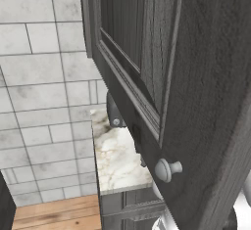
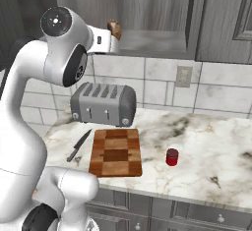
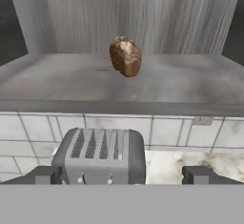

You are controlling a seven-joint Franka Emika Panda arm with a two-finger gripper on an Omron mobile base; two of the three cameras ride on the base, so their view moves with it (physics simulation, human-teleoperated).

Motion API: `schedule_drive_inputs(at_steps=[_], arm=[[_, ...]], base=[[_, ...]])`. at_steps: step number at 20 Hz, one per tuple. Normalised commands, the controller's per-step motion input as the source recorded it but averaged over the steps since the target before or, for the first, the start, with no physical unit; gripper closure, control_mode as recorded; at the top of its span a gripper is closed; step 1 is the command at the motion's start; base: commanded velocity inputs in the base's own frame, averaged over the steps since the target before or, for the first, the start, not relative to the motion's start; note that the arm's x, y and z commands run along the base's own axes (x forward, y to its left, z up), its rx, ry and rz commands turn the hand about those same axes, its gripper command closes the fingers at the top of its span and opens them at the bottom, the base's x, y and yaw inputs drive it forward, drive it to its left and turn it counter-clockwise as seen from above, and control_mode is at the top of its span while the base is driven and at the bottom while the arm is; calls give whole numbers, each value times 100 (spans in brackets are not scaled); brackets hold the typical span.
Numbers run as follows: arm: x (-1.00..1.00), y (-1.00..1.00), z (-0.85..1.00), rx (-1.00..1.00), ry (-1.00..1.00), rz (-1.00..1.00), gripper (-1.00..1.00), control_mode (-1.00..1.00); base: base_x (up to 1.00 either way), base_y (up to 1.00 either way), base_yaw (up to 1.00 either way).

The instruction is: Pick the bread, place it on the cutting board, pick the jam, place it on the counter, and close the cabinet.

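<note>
one bread (image 3: pixel 125 56) on cabinet (image 3: pixel 119 82) shelf, fingers (image 3: pixel 45 175) spread, toaster (image 3: pixel 100 155) below

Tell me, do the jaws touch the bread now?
Apart. In the hand view the bread sits on the cabinet shelf, beyond the open gripper.

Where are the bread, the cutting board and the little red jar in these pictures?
bread (image 3: pixel 125 55): hand view, middle of the brown loaf piece on the cabinet shelf.
cutting board (image 2: pixel 116 152): right base view, centre of the checkered wooden top.
red jar (image 2: pixel 172 157): right base view, side of the jar standing on the counter.
</note>
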Motion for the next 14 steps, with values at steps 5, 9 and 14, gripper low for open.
schedule_drive_inputs(at_steps=[5,9,14], arm=[[26,0,0,0,0,0,-100,-100],[25,0,0,0,-1,0,-100,-100],[28,0,0,0,-3,1,-100,-100]], base=[[0,0,0],[0,0,0],[0,0,0]])
